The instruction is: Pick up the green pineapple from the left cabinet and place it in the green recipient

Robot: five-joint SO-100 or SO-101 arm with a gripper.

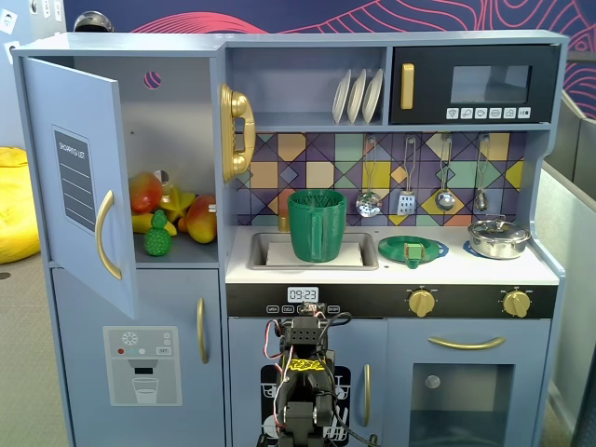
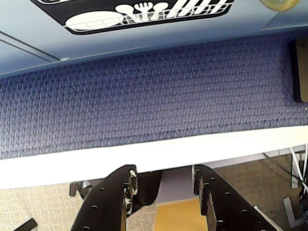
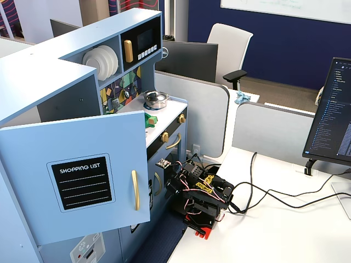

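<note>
The green pineapple (image 1: 157, 236) stands at the front of the shelf in the left cabinet (image 1: 177, 102), in front of a banana and two red-orange fruits. The cabinet door (image 1: 79, 177) hangs open; it hides the pineapple in the fixed view from the side (image 3: 77, 175). The green ribbed pitcher (image 1: 317, 226) stands in the sink. My arm (image 1: 303, 382) is folded low in front of the kitchen, far below both; it also shows folded from the side (image 3: 200, 194). My gripper (image 2: 163, 172) is open and empty, facing down over the white table edge and blue carpet.
A flat green dish (image 1: 413, 250) and a steel pot (image 1: 496, 238) sit on the counter right of the sink. Utensils hang above them. A gold phone (image 1: 237, 130) hangs beside the cabinet opening. Cables (image 3: 263, 192) run across the white table behind the arm.
</note>
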